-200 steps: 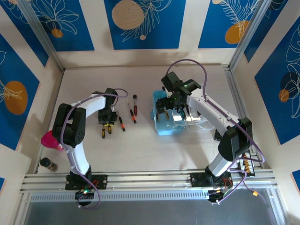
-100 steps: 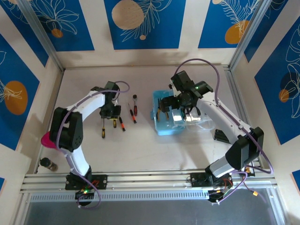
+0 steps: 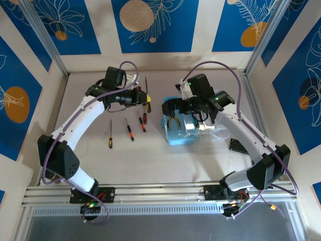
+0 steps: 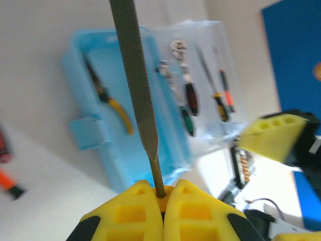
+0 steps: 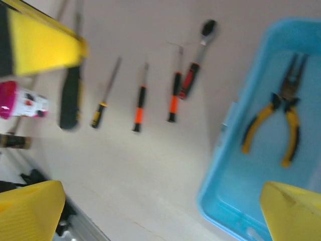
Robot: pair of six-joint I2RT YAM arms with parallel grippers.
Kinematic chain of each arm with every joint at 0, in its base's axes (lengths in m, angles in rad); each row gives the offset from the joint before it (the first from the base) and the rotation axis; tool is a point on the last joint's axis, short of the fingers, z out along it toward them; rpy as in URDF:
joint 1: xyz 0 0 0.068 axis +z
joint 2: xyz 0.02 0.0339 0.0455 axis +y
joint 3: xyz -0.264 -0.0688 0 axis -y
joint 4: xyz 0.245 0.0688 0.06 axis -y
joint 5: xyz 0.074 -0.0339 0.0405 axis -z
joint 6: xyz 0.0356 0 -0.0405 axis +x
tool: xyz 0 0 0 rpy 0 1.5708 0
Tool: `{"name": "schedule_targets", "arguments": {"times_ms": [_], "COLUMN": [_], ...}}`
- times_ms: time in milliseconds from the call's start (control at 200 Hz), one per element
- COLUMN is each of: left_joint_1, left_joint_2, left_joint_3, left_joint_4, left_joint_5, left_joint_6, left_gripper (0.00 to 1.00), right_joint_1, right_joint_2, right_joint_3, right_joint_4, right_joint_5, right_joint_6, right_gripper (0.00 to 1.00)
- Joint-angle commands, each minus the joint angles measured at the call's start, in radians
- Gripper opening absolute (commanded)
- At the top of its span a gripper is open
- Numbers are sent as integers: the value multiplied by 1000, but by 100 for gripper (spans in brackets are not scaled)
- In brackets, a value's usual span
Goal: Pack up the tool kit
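LEFT ARM TAKES UP THE FILE: the left gripper (image 4: 162, 195) is clamped tight on the thin shank of a metal file (image 4: 131, 65), whose blade points to 12 o'clock in the wrist view. At 3 o'clock from it the light-blue case (image 3: 176, 140) lies open with yellow-handled pliers (image 3: 175, 121) inside, its clear lid (image 3: 210, 129) folded out toward 3 o'clock. The right gripper (image 3: 174, 107) hovers over the case, jaws spread wide and holding nothing. A row of screwdrivers (image 3: 129, 131) lies on the table (image 3: 150, 160) at 9 o'clock of the case.
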Motion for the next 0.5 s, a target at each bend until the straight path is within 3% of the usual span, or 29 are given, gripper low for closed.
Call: {"name": "schedule_targets", "arguments": {"times_ms": [0,210,425,495], "left_joint_1": [-42,-81,-90,-92], "left_joint_2": [5,21,26,30], "left_joint_3": [27,35,34,34], "left_joint_4": [134,181,192,196], "left_joint_5": [128,142,150,153], "left_joint_6": [-97,-127,-132,-132], "left_gripper": [0,0,0,0], "right_joint_1": [8,13,26,31], "right_joint_2": [4,50,59,64], "right_joint_3": [13,32,15,15], "right_joint_4": [98,109,145,155], "right_joint_5": [-116,-149,-158,-159], "right_joint_6": [55,78,106,114], "right_gripper": [97,78,52,39]}}
